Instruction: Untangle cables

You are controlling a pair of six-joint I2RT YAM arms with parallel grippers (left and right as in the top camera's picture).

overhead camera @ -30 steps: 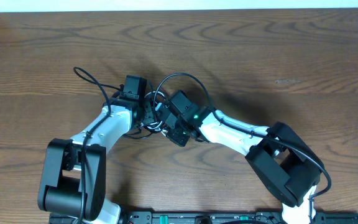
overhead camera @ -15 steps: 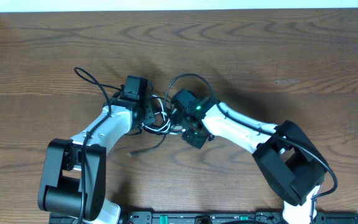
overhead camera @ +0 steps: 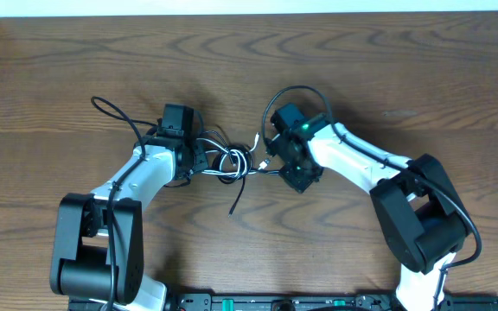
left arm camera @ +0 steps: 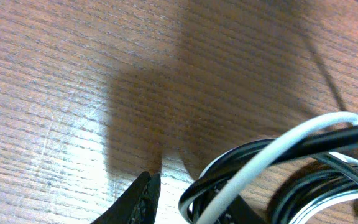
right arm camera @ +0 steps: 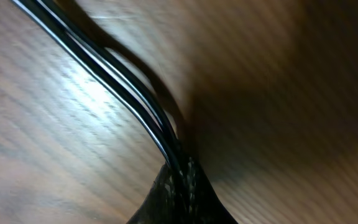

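Two tangled cables [overhead camera: 227,164] on bench [overhead camera: 405,69], knotted between both hands, right hand [overhead camera: 269,166] clamped on black strands, left hand [overhead camera: 199,162] grip unclear.

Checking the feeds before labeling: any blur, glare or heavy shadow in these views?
Overhead: sharp and evenly lit, only soft shadows on the table. Left wrist: the white cable is fairly crisp, a broad shadow band crosses the wood, and there is pale glare at lower left. Right wrist: the wood is soft and smeared; the black cable is fairly crisp, with glare on the left and deep shadow on the right.
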